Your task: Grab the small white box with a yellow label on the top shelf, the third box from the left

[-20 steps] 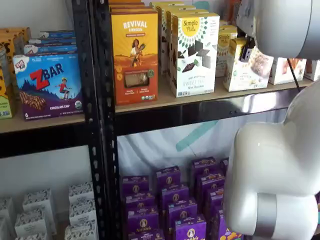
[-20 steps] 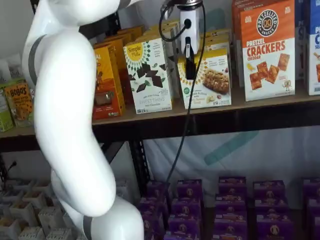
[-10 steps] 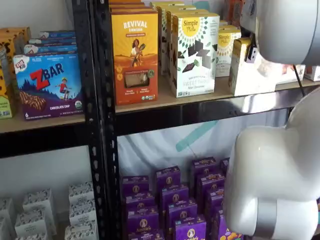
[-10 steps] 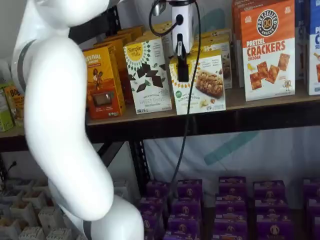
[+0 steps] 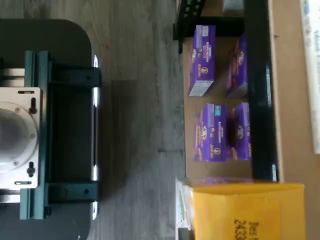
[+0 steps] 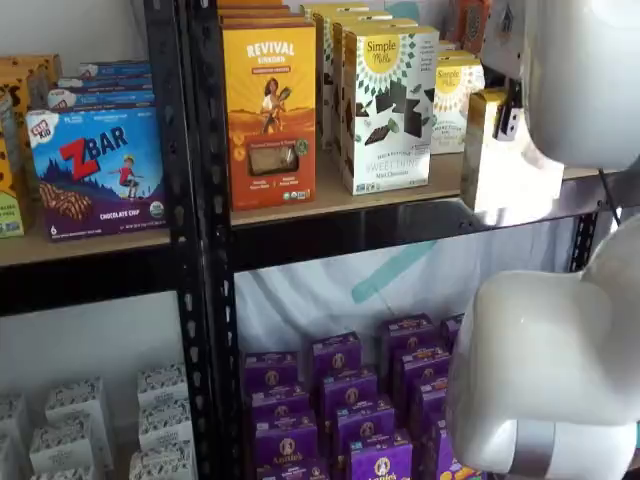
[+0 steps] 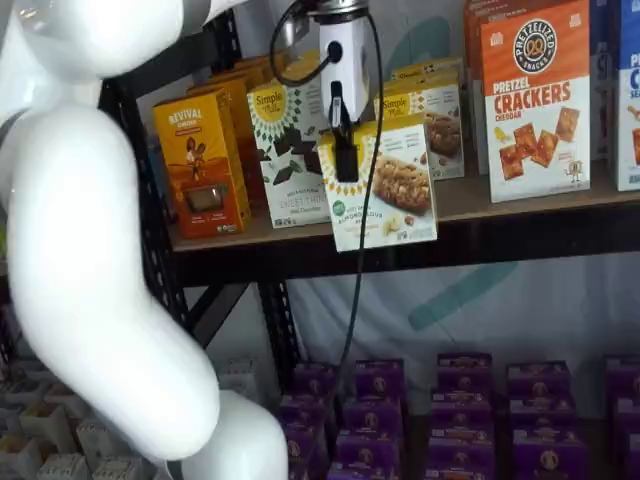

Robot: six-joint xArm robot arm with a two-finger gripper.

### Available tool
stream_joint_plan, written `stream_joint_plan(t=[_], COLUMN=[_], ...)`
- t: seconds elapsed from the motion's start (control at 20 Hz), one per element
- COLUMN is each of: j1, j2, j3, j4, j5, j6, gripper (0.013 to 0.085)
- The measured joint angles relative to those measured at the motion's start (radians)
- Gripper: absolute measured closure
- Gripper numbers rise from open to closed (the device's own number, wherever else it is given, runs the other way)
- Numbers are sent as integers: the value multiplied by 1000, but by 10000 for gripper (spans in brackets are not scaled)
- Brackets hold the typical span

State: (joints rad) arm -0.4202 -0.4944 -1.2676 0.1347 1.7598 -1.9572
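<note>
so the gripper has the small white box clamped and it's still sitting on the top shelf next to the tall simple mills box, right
Not quite. The gripper is shut on the small white box, but the box is not sitting on the top shelf. In both shelf views it hangs out in front of the shelf's black rail, its lower edge overlapping the rail. The tall Simple Mills box stands on the board behind it.

Claw (image 7: 345, 150) clamped on small white box (image 7: 385, 185).

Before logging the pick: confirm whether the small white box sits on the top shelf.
No: the small white box hangs in the pincer, forward of the top shelf.
</note>
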Motion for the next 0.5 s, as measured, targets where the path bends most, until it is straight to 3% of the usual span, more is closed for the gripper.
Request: stream_joint_plan(t=[0.5], j1=[-7], j2=[-77], j3=[83], j4=[-17], j5=[5], j6=[-10], gripper=[650])
